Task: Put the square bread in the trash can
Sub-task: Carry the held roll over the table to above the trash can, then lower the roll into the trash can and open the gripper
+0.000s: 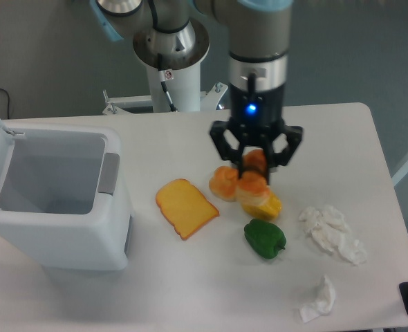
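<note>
From the fixed camera, the pincer [254, 174] hangs above the middle of the white surface [190, 290], its fingers closed around the square bread [252, 185], which is lifted off the surface. Directly beneath and partly hidden by the bread lie the round orange bun [224, 182] and the yellow pepper [267, 205]. The green pepper [264, 238] sits just in front of them, and the toast slice [185, 207] lies to their left. The trash can [59, 200] stands at the left edge, lid flipped up, well apart from the bread. Crumpled tissues [332, 232] lie to the right.
</note>
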`<state>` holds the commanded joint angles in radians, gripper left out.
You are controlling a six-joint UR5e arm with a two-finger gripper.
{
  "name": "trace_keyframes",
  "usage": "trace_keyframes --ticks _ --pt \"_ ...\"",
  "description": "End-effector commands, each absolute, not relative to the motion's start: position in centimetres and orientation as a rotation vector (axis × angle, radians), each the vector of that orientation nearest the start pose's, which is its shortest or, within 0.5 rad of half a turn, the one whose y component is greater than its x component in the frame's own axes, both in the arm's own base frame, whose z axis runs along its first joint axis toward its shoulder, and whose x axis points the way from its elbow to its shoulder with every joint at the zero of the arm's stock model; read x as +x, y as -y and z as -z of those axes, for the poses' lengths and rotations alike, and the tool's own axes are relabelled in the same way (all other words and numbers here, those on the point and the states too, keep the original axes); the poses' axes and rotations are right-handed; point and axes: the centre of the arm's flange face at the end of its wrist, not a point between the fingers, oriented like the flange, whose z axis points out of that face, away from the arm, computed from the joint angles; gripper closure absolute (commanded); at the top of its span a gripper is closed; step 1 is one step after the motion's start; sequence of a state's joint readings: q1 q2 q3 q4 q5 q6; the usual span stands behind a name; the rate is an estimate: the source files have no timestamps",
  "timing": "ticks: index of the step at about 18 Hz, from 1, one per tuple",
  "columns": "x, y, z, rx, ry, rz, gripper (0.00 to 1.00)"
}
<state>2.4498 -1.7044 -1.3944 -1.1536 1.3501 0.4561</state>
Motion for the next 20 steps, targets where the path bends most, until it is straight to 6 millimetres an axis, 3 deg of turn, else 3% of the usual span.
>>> trace_keyframes --ticks 5,9,14,20 --pt "-29.8 -50.8 -57.7 -2.525 0.610 -0.062 0.53" --pt "-24.9 -52.3 -58.7 -2.525 0.514 -0.025 0.53" --pt "-20.0 -54.4 -58.6 -2.527 0.410 0.075 0.53" --pt "-15.4 -56.1 -56.4 -2.576 0.316 0.138 0.53"
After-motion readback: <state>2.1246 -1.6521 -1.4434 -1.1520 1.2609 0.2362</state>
